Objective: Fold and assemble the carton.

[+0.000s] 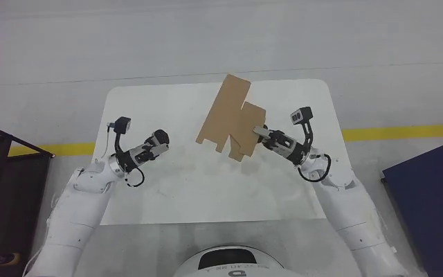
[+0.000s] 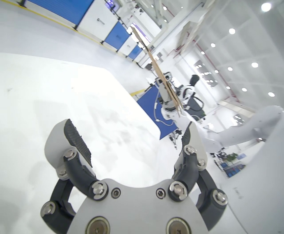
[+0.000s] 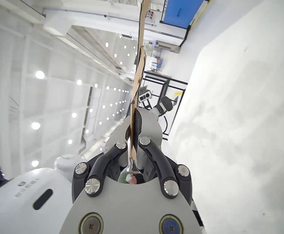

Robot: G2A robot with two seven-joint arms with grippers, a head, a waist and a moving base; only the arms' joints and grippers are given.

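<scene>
Flat brown carton (image 1: 227,116) — notched flaps, unfolded — clamped at its edge by right gripper (image 1: 259,131); left gripper (image 1: 164,138) spread wide.

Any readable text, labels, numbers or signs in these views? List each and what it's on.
Nothing can be quoted.
carton: no print on the face that shows.
table: none.
blue panel, in the background: small white mark, too small to read.
white panel, in the background: small dark mark, too blurred to read.
</scene>
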